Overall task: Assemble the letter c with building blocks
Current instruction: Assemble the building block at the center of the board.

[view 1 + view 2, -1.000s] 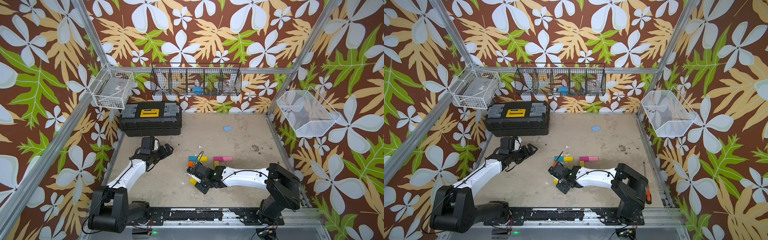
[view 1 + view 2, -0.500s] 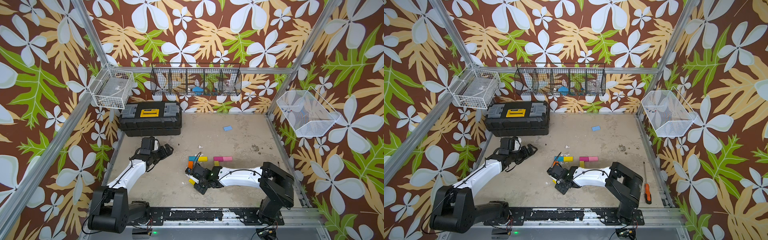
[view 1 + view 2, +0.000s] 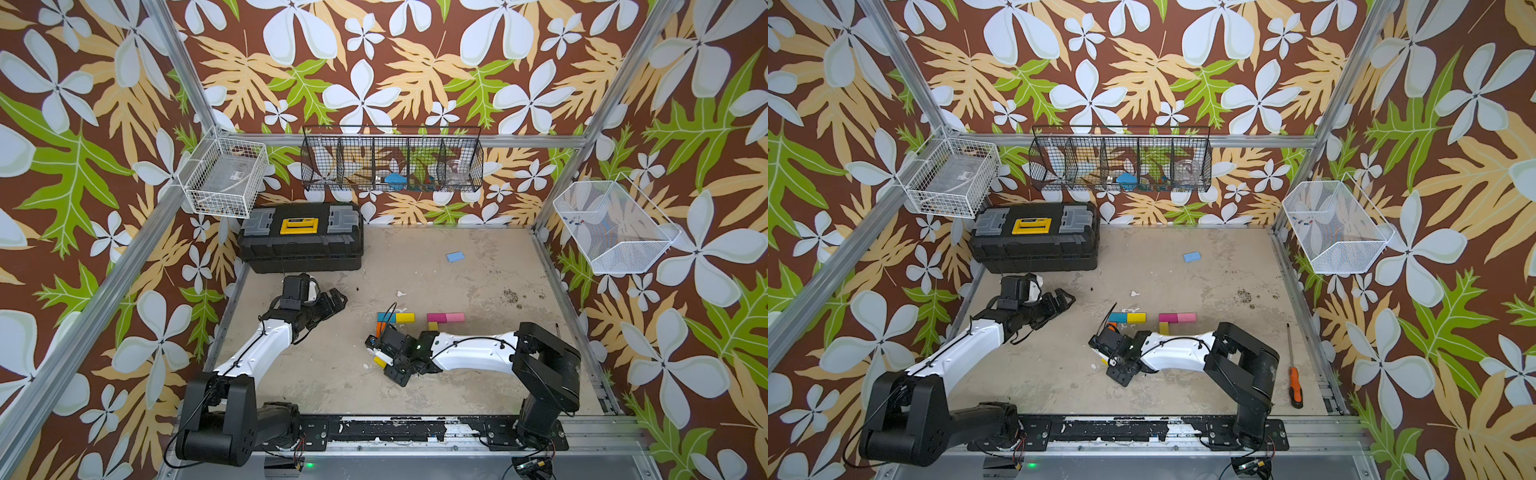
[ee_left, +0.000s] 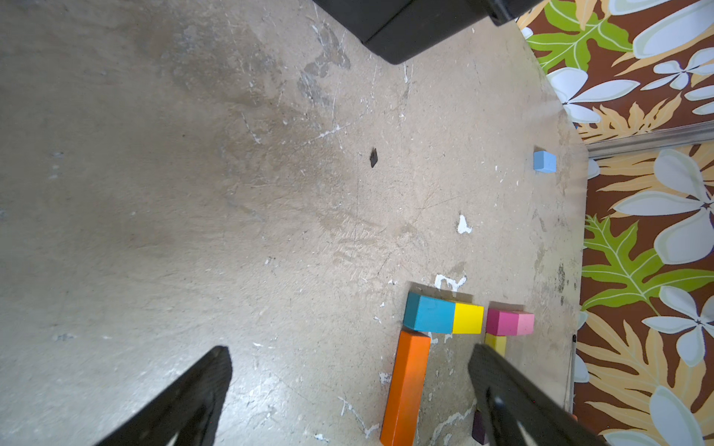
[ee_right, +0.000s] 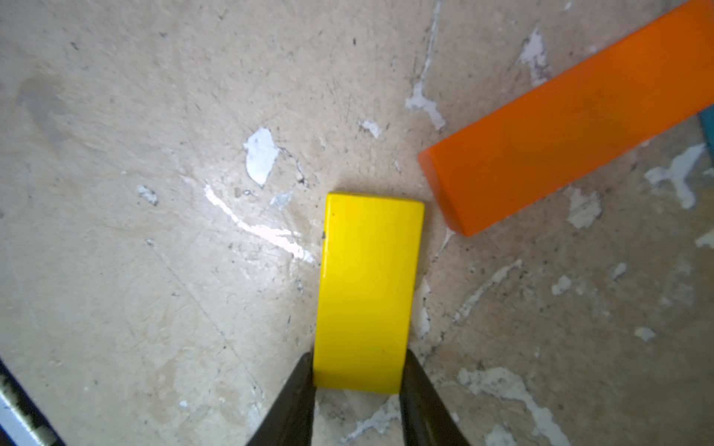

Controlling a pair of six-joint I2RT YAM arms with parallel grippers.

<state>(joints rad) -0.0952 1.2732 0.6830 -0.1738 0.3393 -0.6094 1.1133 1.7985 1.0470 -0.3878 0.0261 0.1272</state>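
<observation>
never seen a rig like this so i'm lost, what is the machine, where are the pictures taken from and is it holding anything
Two robot arms sit at a table's edge. Two pictures look down from above; the other two come from a camera on each arm's wrist. The left end effector is open and empty. The right end effector has its fingers around one end of a yellow block, beside a long orange block. On the table lie more coloured blocks, a light blue block, a black toolbox and a screwdriver.

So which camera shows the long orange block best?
The left wrist view: nearly the whole orange block, unblocked. The right wrist view cuts one end off; in both top views the right arm hides most.
</observation>
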